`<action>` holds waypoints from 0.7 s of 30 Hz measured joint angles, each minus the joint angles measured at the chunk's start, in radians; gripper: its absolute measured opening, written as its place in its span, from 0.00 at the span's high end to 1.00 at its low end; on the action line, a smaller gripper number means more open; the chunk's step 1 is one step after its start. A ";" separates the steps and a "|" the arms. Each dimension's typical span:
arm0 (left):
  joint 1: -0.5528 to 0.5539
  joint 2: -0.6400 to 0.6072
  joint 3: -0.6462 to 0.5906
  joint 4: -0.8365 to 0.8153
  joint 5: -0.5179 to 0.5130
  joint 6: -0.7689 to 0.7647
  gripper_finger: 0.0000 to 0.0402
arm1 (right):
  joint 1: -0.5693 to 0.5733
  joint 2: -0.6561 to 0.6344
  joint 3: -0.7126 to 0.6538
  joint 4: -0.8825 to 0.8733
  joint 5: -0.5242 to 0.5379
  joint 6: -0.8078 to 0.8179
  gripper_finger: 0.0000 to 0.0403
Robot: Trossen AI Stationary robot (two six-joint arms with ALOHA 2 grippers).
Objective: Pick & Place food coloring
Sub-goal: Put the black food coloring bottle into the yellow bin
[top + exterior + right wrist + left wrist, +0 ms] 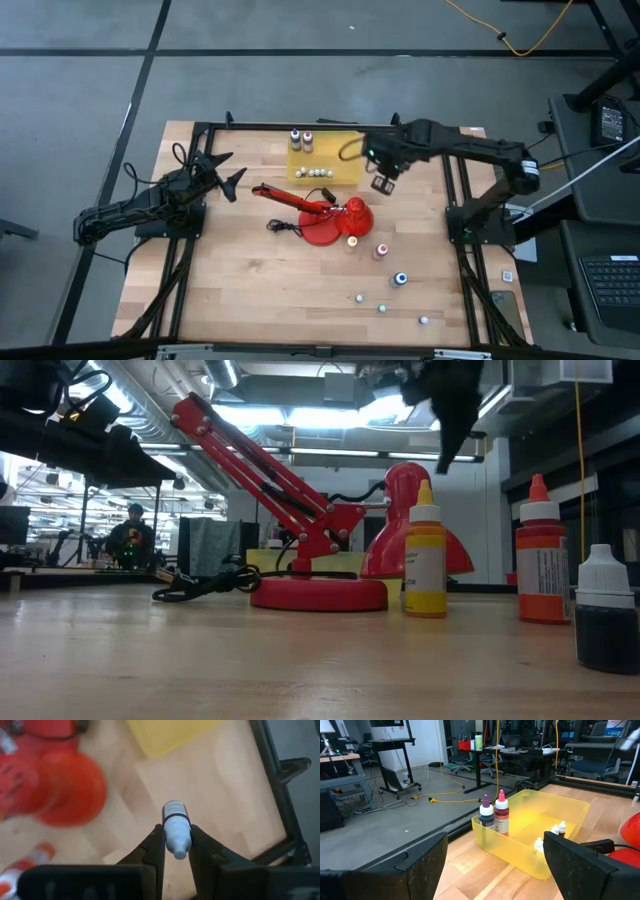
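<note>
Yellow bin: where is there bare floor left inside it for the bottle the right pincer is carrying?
The yellow bin holds the purple bottle and dark red bottle upright in one corner, and small bottles standing along the wall nearest the red lamp. The middle and the end nearest the right pincer, shut on a small bottle, look bare.

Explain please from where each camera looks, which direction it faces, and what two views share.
High: above, straight down; both arms, yellow tray.
Low: table height, across the table; red lamp, yellow bottle, one arm overhead.
Left wrist: between open left claw fingers, toward the tray and the two bottles standing in it.
Right wrist: down past right claw gripping a small dropper bottle.
Shared: high and low show the lamp.
</note>
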 joint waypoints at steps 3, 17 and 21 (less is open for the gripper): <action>0.000 0.000 0.000 0.000 0.000 0.000 0.21 | -0.066 0.057 0.016 0.047 -0.023 -0.060 0.82; 0.000 0.000 0.000 0.000 0.000 0.000 0.21 | -0.221 0.437 0.385 0.141 -0.134 -0.314 0.82; 0.000 0.000 0.000 0.000 0.000 0.000 0.21 | -0.231 0.520 0.430 0.168 -0.165 -0.339 0.82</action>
